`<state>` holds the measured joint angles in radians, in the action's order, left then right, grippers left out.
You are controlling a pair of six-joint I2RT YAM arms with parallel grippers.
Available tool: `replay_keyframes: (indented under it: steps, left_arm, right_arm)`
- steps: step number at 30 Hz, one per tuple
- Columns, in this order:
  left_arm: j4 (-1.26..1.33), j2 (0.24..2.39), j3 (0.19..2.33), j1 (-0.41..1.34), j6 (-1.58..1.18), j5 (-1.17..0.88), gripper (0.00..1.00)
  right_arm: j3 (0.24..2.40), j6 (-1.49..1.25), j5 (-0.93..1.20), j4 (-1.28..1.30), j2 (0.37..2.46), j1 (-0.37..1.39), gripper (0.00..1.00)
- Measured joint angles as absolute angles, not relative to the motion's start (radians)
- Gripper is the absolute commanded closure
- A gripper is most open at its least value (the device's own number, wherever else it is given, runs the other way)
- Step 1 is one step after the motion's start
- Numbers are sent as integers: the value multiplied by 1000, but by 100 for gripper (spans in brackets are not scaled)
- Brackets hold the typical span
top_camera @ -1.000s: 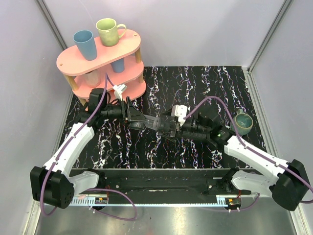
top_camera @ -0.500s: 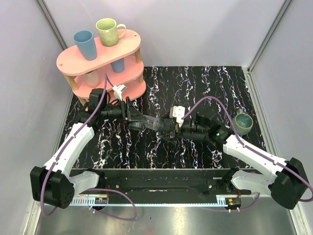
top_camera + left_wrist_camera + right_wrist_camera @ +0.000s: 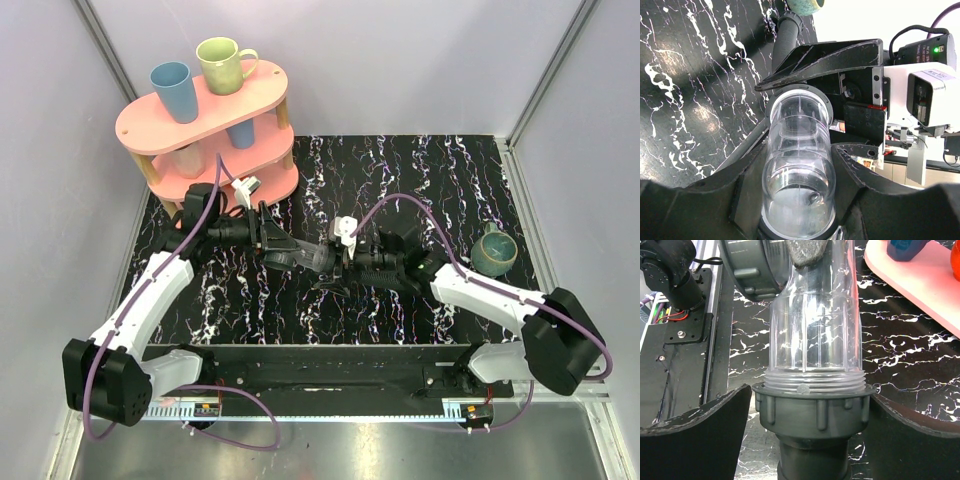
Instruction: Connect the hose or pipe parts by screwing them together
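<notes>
**Regripping the collar for a further turn**

Since a second ago the right arm has pushed in leftward. The right fingers (image 3: 695, 435), set wide, have narrowed about the grey collar (image 3: 815, 407), but contact cannot be confirmed. This is judged a fresh hold for another turn.

The left fingers (image 3: 705, 200) pinch the clear fitting (image 3: 799, 150) above the counter (image 3: 420, 170), right of the pink rack (image 3: 150, 125). Its long axis lies level, threaded end pointing rightward into the collar. The ribbed hose (image 3: 784, 42) trails beyond.
</notes>
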<state>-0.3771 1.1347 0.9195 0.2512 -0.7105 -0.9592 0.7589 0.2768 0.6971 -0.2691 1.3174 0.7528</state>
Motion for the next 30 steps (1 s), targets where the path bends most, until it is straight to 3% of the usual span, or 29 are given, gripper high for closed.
replay_keyframes:
  steps: [9, 17, 30]
  left_arm:
    - [-380, 1135, 918, 250, -707, -958, 100]
    - [-383, 1135, 918, 231, -675, -955, 100]
    - [-375, 1135, 918, 223, -686, -954, 100]
  right_arm:
    - [760, 269, 637, -233, 1295, 764, 4]
    - [862, 308, 534, 29, 1118, 771, 2]
    - [881, 318, 603, 65, 1080, 774, 3]
